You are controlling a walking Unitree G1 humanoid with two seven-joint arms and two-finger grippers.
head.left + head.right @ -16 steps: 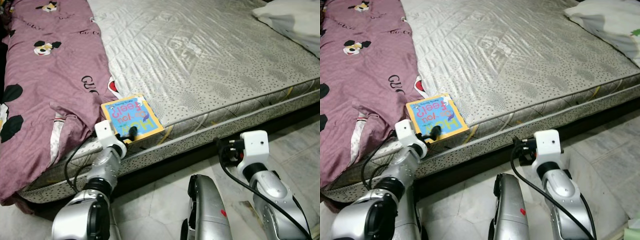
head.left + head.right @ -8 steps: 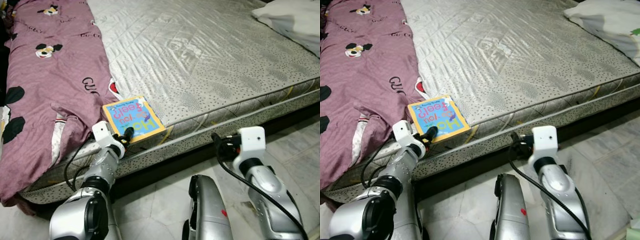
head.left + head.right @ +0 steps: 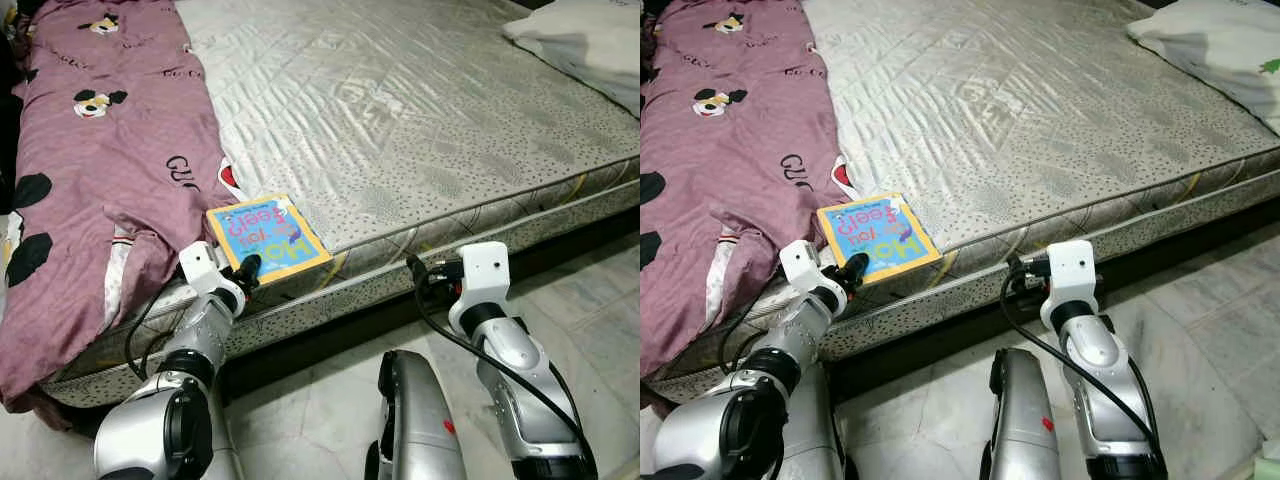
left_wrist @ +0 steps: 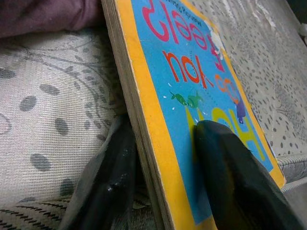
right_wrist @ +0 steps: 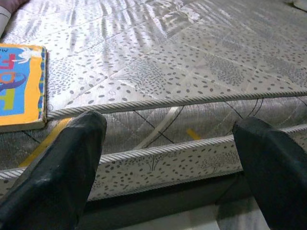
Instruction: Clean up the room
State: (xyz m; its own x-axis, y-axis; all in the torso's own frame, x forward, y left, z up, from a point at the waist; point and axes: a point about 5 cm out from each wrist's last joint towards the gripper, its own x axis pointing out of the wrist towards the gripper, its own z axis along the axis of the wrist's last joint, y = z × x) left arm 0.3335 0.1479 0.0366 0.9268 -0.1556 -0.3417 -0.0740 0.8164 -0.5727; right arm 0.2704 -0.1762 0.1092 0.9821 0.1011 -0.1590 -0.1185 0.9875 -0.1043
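I have the left gripper (image 4: 163,167) around the edge of the board book (image 3: 267,234) — one black finger (image 4: 108,182) sits under its lower edge against the mattress (image 3: 420,120), the other is over the blue and yellow cover. The book lies at the near edge of the mattress, just beside the purple blanket (image 3: 100,180) that drapes over the bed's left side and down its front edge. From the head cameras I see my left arm reaching up from the floor side to the book's near corner.

My right gripper (image 5: 168,158) hangs in front of the mattress's near edge, to the right of the book and well apart from it, fingers spread wide with nothing between them — through that wrist camera I see the piped seam of the mattress and the book's yellow border off to one side. A white pillow (image 3: 585,40) rests at the far right corner of the bed. Pale marble floor (image 3: 320,410) lies below
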